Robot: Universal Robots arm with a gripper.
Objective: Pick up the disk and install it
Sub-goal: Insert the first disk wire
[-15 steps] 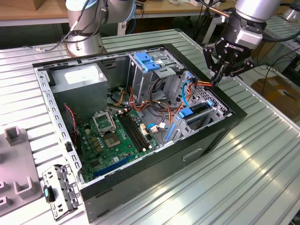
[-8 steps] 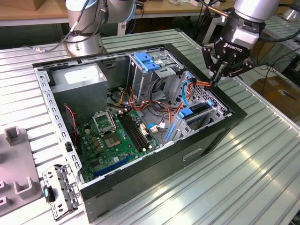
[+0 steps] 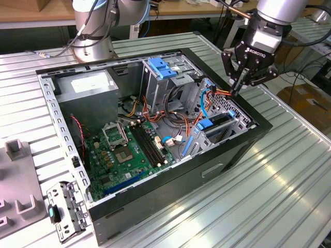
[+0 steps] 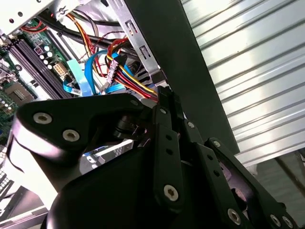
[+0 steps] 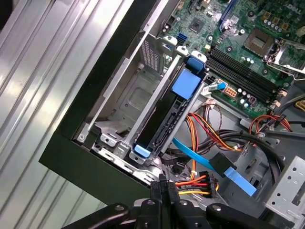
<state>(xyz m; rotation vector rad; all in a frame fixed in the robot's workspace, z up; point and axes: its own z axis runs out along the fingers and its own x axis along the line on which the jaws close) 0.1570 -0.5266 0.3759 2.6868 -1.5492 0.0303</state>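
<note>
My black tool [image 3: 237,88] is clenched, fingertips nearly together at the red, yellow and orange wire bundle [image 5: 190,183] over the rim of the open black computer case [image 3: 155,206]; whether it pinches a wire, I can't tell. Inside the case, near the tool, the flat disk [image 5: 167,119] with blue plastic rails stands on edge in the grey metal drive cage [image 5: 138,95]. The case sits on the ribbed metal desk [image 3: 289,196].

A line of white lettering [image 3: 256,50] ran across the black body of the gripper [image 3: 236,89] in the upper right of the exterior view. The white sticker [image 3: 87,82] on the grey power-supply box [image 3: 101,98], upper left, carried print too small to read.
</note>
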